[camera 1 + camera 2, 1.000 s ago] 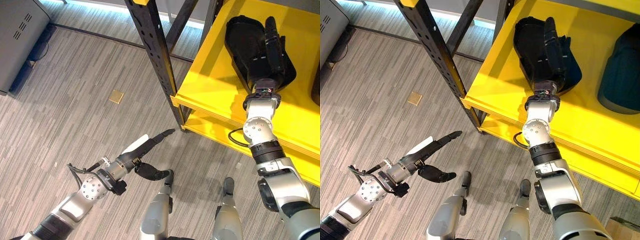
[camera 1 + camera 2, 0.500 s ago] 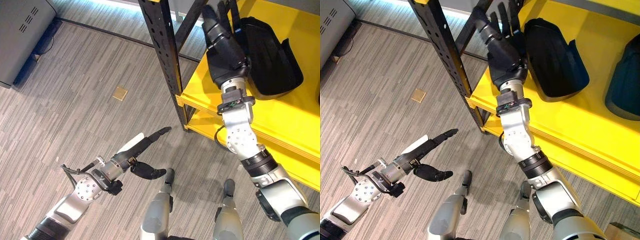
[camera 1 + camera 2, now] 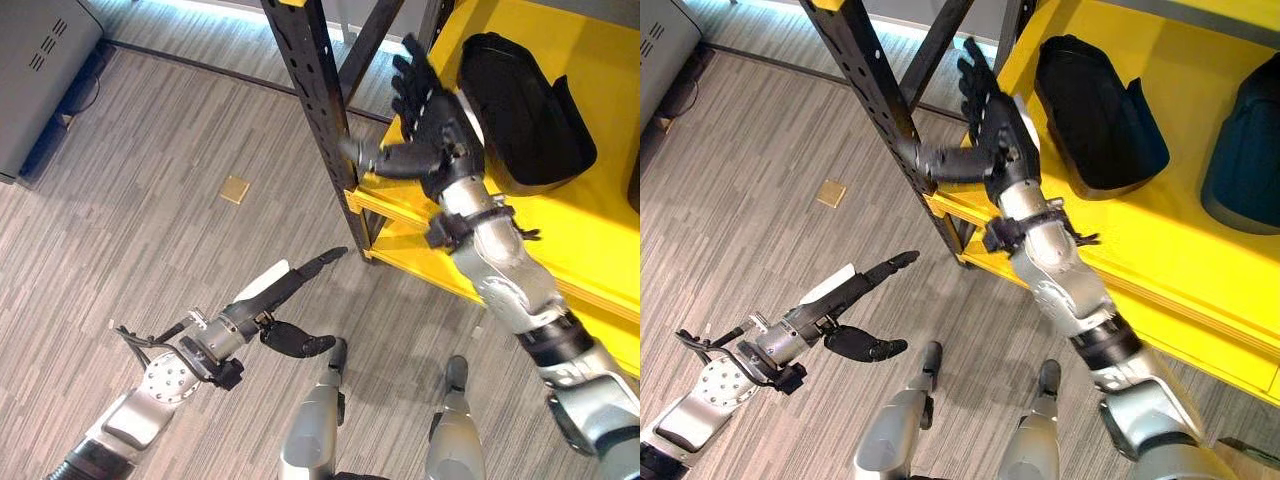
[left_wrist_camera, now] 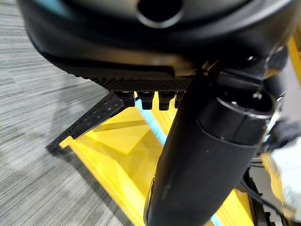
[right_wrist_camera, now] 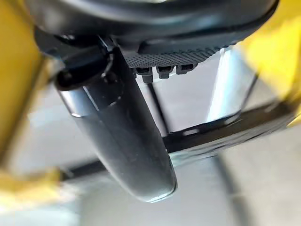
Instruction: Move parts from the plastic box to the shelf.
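So the black moulded plastic part (image 3: 525, 110) is lying on the yellow metal shelf (image 3: 590, 230). Right hand (image 3: 432, 130) is beside it, fingers spread, holding nothing. Left hand (image 3: 275, 305) hangs relaxed and empty over the grey striped floor (image 3: 150, 230).

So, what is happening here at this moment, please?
A humanoid robot stands on a grey floor beside a yellow shelf. A black part already lies on the shelf, and a dark blue part lies further along it. The right hand is open and empty, with spread fingers, at the shelf's front corner near the black post. The left hand is low over the floor, open, holding nothing.
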{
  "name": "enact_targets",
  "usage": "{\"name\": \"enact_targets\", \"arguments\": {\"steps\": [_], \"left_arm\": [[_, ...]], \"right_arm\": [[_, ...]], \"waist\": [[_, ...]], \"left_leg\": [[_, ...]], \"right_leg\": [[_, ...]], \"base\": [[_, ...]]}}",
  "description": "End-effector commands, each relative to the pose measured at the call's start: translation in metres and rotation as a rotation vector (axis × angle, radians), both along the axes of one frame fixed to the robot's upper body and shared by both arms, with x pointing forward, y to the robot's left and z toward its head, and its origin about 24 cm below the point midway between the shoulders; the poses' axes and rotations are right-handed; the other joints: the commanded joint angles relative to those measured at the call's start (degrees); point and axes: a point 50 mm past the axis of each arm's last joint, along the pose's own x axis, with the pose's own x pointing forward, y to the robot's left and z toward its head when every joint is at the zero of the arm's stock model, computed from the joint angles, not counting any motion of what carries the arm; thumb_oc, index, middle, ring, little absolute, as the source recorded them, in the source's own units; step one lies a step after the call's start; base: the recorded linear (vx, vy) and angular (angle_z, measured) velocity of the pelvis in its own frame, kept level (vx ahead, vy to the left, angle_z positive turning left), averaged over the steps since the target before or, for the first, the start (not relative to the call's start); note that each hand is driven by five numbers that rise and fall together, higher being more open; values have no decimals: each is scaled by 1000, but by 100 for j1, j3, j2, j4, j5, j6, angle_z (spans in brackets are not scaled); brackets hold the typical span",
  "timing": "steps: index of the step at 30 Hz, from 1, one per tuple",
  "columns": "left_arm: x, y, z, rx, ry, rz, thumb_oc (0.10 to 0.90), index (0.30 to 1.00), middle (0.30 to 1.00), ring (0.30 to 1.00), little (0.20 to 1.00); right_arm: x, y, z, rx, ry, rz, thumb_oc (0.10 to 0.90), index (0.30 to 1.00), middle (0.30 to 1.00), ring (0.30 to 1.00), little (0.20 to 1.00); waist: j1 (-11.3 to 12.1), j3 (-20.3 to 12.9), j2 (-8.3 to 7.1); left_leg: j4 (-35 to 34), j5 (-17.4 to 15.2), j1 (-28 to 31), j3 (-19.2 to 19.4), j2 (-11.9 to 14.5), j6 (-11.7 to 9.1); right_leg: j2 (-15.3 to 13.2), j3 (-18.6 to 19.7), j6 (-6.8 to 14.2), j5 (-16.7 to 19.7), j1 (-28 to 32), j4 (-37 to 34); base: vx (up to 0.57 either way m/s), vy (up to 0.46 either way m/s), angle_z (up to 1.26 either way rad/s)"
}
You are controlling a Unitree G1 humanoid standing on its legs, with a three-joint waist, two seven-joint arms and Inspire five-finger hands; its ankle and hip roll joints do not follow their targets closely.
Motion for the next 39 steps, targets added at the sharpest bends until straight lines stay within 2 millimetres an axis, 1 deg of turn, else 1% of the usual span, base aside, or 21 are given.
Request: {"name": "enact_targets", "arguments": {"steps": [1, 2, 3, 5, 8, 11, 12, 13, 14, 18, 21, 24, 27, 33, 34, 36, 39], "left_arm": [[-13, 1, 32, -107, -122, -24, 900, 1000, 1000, 1000, 1000], [-13, 2, 31, -105, -120, -10, 900, 1000, 1000, 1000, 1000], [-13, 4, 32, -96, -126, -2, 900, 1000, 1000, 1000, 1000], [-13, 7, 32, -93, -129, 15, 900, 1000, 1000, 1000, 1000], [-16, 12, 30, -86, -141, 37, 900, 1000, 1000, 1000, 1000], [-17, 14, 30, -82, -143, 45, 900, 1000, 1000, 1000, 1000], [-19, 16, 30, -76, -146, 52, 900, 1000, 1000, 1000, 1000], [-19, 16, 29, -76, -146, 50, 900, 1000, 1000, 1000, 1000], [-20, 18, 30, -78, -147, 54, 900, 1000, 1000, 1000, 1000], [-20, 20, 31, -76, -145, 52, 900, 1000, 1000, 1000, 1000], [-19, 20, 33, -72, -149, 45, 900, 1000, 1000, 1000, 1000], [-19, 20, 36, -68, -152, 36, 900, 1000, 1000, 1000, 1000], [-18, 21, 39, -60, -152, 21, 900, 1000, 1000, 1000, 1000], [-17, 19, 43, -53, -157, -10, 900, 1000, 1000, 1000, 1000], [-17, 18, 43, -50, -157, -15, 900, 1000, 1000, 1000, 1000], [-15, 17, 43, -44, -158, -26, 900, 1000, 1000, 1000, 1000], [-14, 17, 43, -37, -156, -29, 900, 1000, 1000, 1000, 1000]], "right_arm": [[-45, -2, 67, -256, -415, 7, 900, 1000, 1000, 1000, 1000], [-49, -12, 67, -352, -404, -28, 900, 1000, 1000, 1000, 1000], [-54, -19, 70, -412, -430, -60, 900, 1000, 1000, 1000, 1000], [-58, -30, 71, -553, -449, -110, 900, 1000, 1000, 1000, 1000], [-69, -51, 79, -688, -482, -202, 900, 1000, 1000, 1000, 1000], [-78, -62, 83, -775, -525, -264, 900, 1000, 1000, 1000, 1000], [-84, -68, 89, -831, -578, -311, 900, 1000, 1000, 1000, 1000], [-85, -69, 89, -856, -597, -329, 900, 1000, 1000, 1000, 1000], [-91, -72, 96, -935, -688, -390, 900, 1000, 1000, 1000, 1000], [-95, -73, 99, -959, -707, -396, 900, 1000, 1000, 1000, 1000], [-92, -72, 98, -926, -667, -372, 900, 1000, 1000, 1000, 1000], [-86, -70, 95, -912, -636, -344, 900, 1000, 1000, 1000, 1000], [-79, -66, 92, -929, -642, -329, 900, 1000, 1000, 1000, 1000], [-68, -63, 92, -963, -655, -351, 900, 1000, 1000, 1000, 1000], [-65, -62, 92, -963, -645, -348, 900, 1000, 1000, 1000, 1000], [-51, -64, 91, -959, -608, -368, 900, 1000, 1000, 1000, 1000], [-45, -65, 89, -971, -591, -383, 900, 1000, 1000, 1000, 1000]], "waist": [[-299, -524, -340], [-367, -541, -395], [-420, -545, -436], [-497, -550, -505], [-619, -537, -602], [-703, -525, -662], [-777, -522, -695], [-777, -523, -696], [-807, -530, -715], [-819, -544, -717], [-781, -523, -707], [-720, -501, -677], [-632, -470, -638], [-509, -457, -601], [-487, -455, -594], [-403, -429, -570], [-375, -416, -554]], "left_leg": [[549, -878, 113, 769, 144, 451], [546, -886, 121, 808, 173, 448], [540, -889, 122, 833, 196, 438], [554, -903, 111, 864, 233, 423], [558, -908, 85, 927, 286, 418], [562, -918, 74, 965, 312, 413], [560, -927, 77, 1009, 335, 407], [561, -929, 79, 1015, 340, 404], [557, -940, 85, 1038, 348, 408], [550, -951, 92, 1065, 369, 399], [534, -931, 89, 1052, 372, 395], [530, -916, 62, 1008, 354, 389], [534, -904, 34, 962, 334, 367], [542, -901, -10, 895, 307, 369], [548, -901, -21, 885, 302, 370], [575, -896, -65, 823, 289, 369], [575, -884, -87, 786, 285, 363]], "right_leg": [[23, 94, -54, -677, -141, 634], [44, 125, -49, -678, -156, 638], [62, 151, -44, -675, -180, 640], [86, 183, -41, -681, -203, 651], [123, 205, -33, -667, -252, 667], [146, 219, -32, -653, -282, 675], [157, 231, -30, -647, -304, 679], [159, 233, -29, -648, -307, 682], [168, 256, -29, -640, -310, 670], [183, 284, -20, -637, -303, 636], [186, 276, -27, -638, -302, 626], [176, 237, -39, -669, -278, 620], [150, 170, -59, -697, -269, 622], [127, 100, -58, -716, -267, 609], [125, 91, -63, -723, -264, 609], [125, 56, -74, -744, -260, 619], [126, 34, -78, -757, -266, 630]], "base": [[2, -34, -9], [-13, -52, -12], [-27, -53, -12], [-31, -41, -17], [-49, -48, -14], [-39, -26, -16], [-39, -15, -10], [-38, -8, -16], [-23, -7, -12], [-17, -17, -14], [-9, -7, -2], [0, 0, 0], [0, 0, 0], [-3, -7, 2], [-3, -23, 5], [-3, -34, 4], [5, -24, 9]]}}
